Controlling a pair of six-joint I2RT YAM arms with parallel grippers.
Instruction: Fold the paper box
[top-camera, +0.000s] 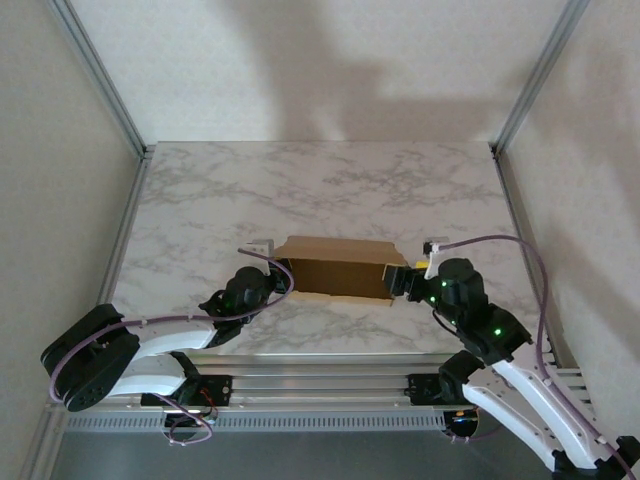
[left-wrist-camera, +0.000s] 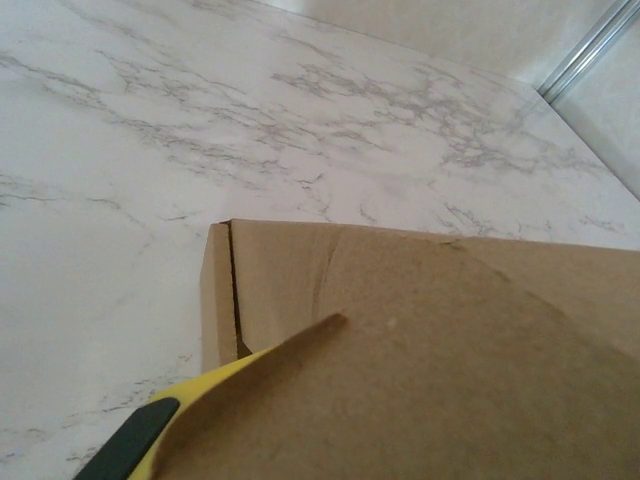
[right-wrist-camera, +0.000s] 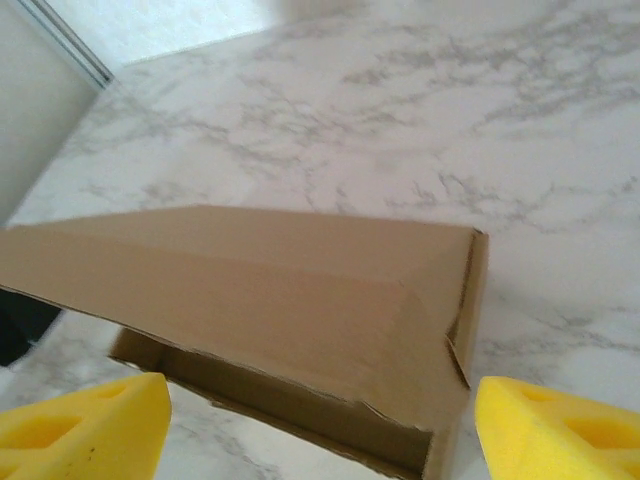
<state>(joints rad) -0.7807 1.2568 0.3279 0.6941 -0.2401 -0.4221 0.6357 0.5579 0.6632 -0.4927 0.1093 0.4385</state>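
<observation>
The paper box (top-camera: 335, 268) is brown cardboard and lies on the marble table's near half, between my two grippers. Its lid panel (right-wrist-camera: 280, 290) slopes down over the tray, leaving a dark gap along the near side. My left gripper (top-camera: 283, 280) is at the box's left end, shut on a curved flap (left-wrist-camera: 450, 370). That flap covers the jaws, and one yellow finger (left-wrist-camera: 150, 425) shows beneath it. My right gripper (top-camera: 402, 282) is at the right end, open. Its yellow fingers (right-wrist-camera: 555, 430) stand apart on either side of the box's right corner (right-wrist-camera: 460, 300), touching nothing.
The marble table (top-camera: 320, 190) stretches back beyond the box. Metal frame posts (top-camera: 100, 75) and pale walls close in the left, right and far sides. An aluminium rail (top-camera: 330, 385) carrying both arm bases runs along the near edge.
</observation>
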